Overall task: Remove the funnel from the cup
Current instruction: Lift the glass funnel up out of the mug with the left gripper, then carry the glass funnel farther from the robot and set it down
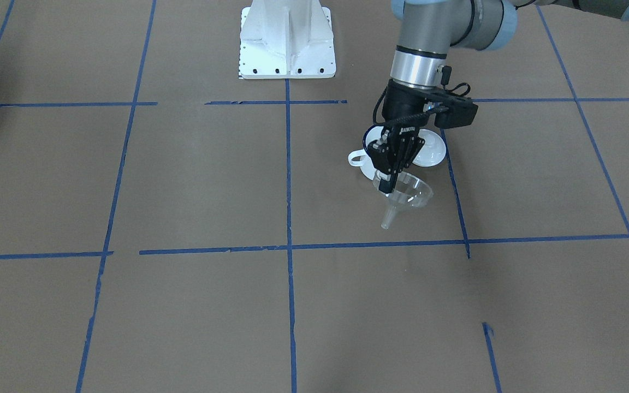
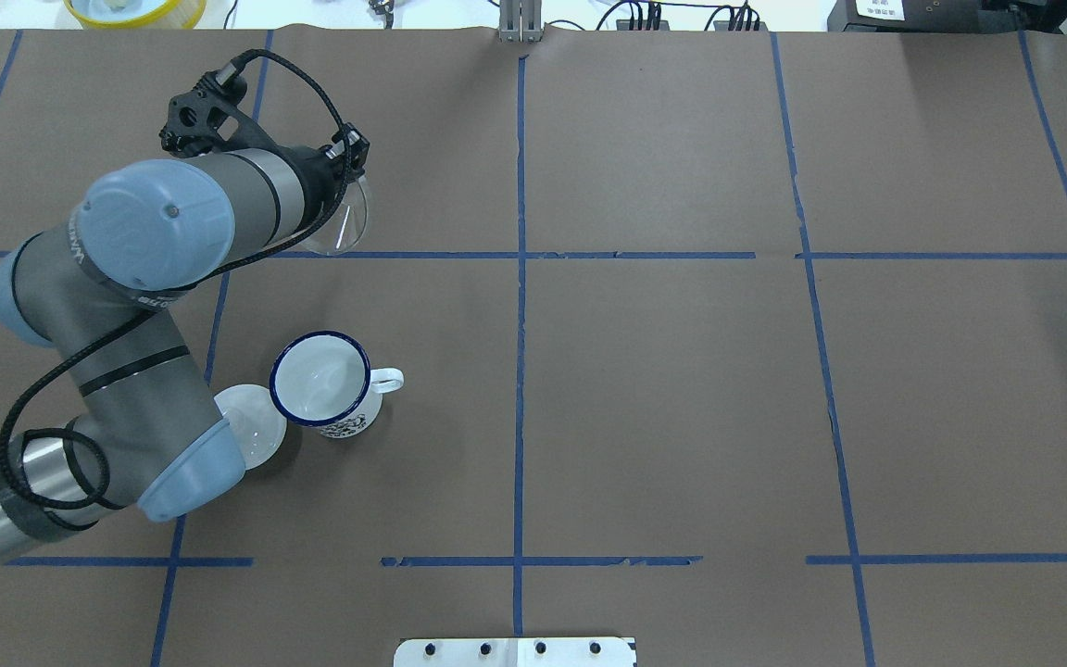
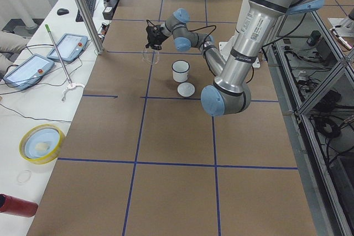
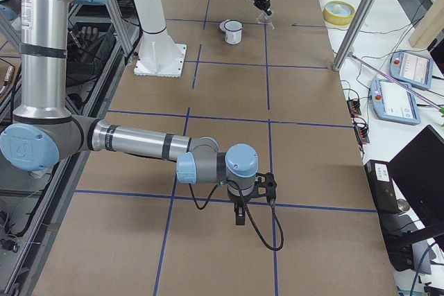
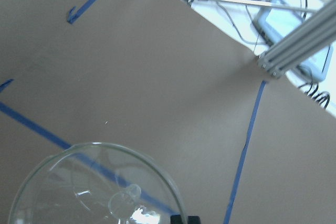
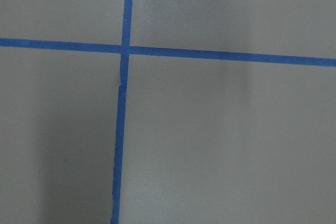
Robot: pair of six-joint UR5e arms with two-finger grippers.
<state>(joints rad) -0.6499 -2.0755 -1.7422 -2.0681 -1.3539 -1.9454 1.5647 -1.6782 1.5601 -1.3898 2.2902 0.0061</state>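
Out beyond the cup (image 2: 322, 380), well apart from it, the left gripper (image 1: 390, 185) is pinching the rim of the clear funnel (image 1: 410, 195) between its fingers (image 1: 384, 187), the spout tilting down toward the worktop (image 2: 682, 389). The left arm is reaching forward past the cup with its wrist angling downward. The right gripper (image 4: 239, 214) is hanging low over the worktop's other end, and its fingers are spread wide open.

White round lid (image 2: 260, 431) on brown paper-covered table (image 2: 682, 417), blue tape grid lines (image 2: 520, 371), yellow-rimmed bowl (image 3: 41, 143), red cylinder (image 3: 15, 205), two grey tablets (image 3: 27, 70) on white side bench (image 3: 83, 71)
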